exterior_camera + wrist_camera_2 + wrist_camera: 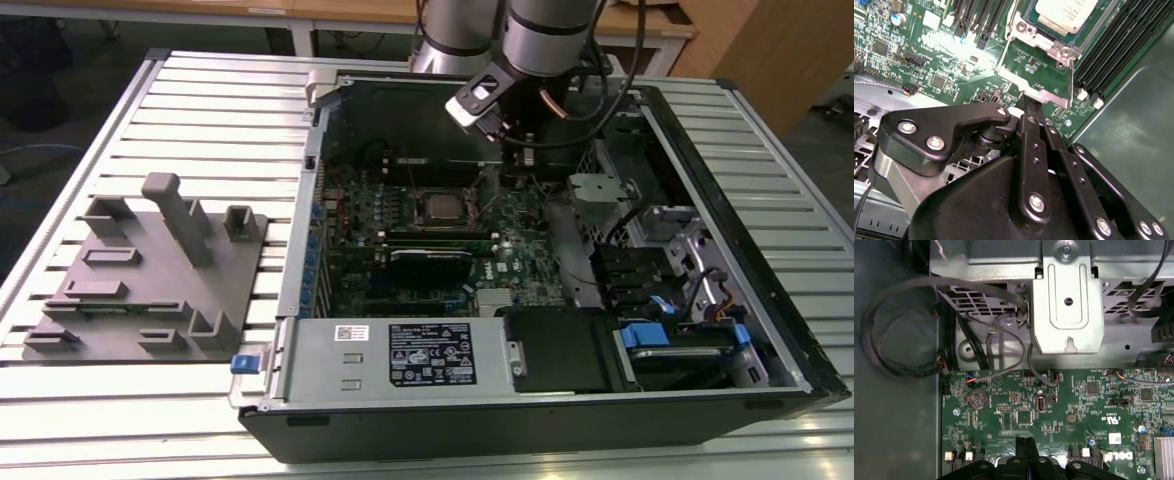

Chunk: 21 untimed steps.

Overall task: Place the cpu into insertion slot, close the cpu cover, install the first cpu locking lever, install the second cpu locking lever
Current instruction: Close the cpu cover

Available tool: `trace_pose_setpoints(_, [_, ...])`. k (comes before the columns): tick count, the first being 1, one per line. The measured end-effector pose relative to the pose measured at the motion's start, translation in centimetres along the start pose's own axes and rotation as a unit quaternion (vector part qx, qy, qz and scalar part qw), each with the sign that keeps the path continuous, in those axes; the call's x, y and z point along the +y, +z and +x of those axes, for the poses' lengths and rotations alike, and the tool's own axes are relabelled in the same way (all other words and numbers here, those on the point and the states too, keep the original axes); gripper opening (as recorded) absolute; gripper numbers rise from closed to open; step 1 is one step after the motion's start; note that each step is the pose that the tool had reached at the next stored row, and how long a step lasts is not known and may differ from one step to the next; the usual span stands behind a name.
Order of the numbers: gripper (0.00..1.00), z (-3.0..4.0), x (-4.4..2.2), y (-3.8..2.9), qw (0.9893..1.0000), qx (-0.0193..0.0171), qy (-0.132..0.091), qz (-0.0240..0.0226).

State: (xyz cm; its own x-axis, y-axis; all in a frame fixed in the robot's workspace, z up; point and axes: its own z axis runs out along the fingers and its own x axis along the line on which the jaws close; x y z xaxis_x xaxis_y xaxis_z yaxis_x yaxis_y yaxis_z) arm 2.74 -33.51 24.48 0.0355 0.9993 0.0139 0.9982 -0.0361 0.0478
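Silvery-grey chip sits flat in the socket on the green board, mid-way inside the open computer case. Its metal cover still stands open beside it, so seating appears done but not covering. The gripper has its fingers pressed together, nothing visible between them, just beside the cover's tab, to the exterior view's right of the chip. A thin locking lever runs along the socket. I cannot tell whether either lever is latched.
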Motion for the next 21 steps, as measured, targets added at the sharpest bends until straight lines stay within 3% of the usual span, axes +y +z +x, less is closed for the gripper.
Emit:
trace_pose_setpoints(4, [0.1,-0.01,-0.44,-0.01,1.0,0.0001,0.0,-0.0033])
trace_pose_setpoints(11, [0.1,-0.02,-0.53,-0.01,1.0,0.0,0.0,-0.0035])
trace_pose_setpoints(21, [0.1,-0.05,-1.37,0.01,1.0,0.0,0.0,-0.0059])
